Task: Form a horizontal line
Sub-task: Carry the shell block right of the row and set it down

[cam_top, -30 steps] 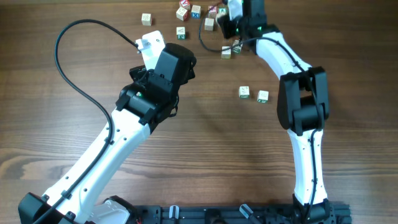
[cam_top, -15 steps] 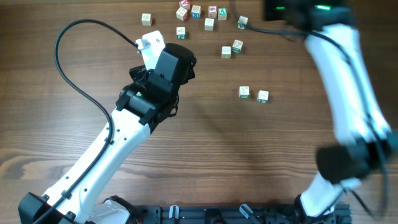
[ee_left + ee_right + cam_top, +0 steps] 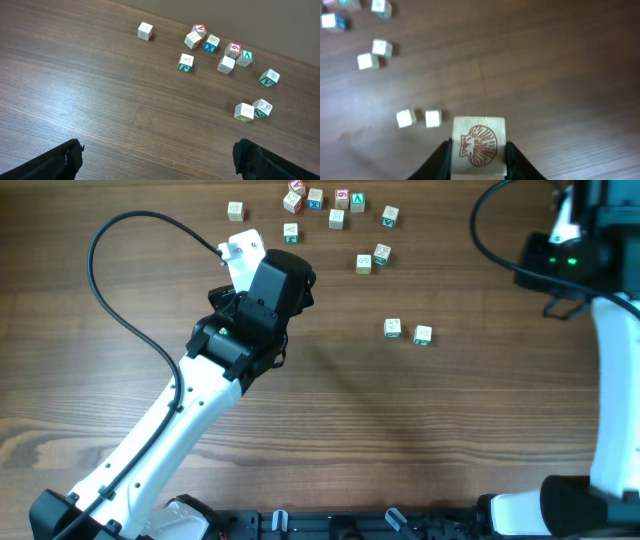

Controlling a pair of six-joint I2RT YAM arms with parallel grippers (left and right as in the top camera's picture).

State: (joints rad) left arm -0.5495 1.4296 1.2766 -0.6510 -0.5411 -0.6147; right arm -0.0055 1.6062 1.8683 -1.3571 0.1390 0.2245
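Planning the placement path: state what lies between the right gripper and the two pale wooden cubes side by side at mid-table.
Only bare brown wooden table; the right wrist view shows it, from right gripper to the two pale cubes.

The left arm's glossy white tubular links (image 3: pixel 170 430) rise from the overhead frame's lower left, joined by black joint housings (image 3: pixel 275 290), one bearing a small green light (image 3: pixel 225 332). A thin black cable (image 3: pixel 91 252) arcs at upper left toward a white bracket (image 3: pixel 243 248). At the right edge, a white link (image 3: pixel 615 400) meets a black housing (image 3: pixel 550 260) with green lights and its own black cable (image 3: pixel 474 225). Matte black fingers (image 3: pixel 55 162) fill the left wrist frame's bottom corners.
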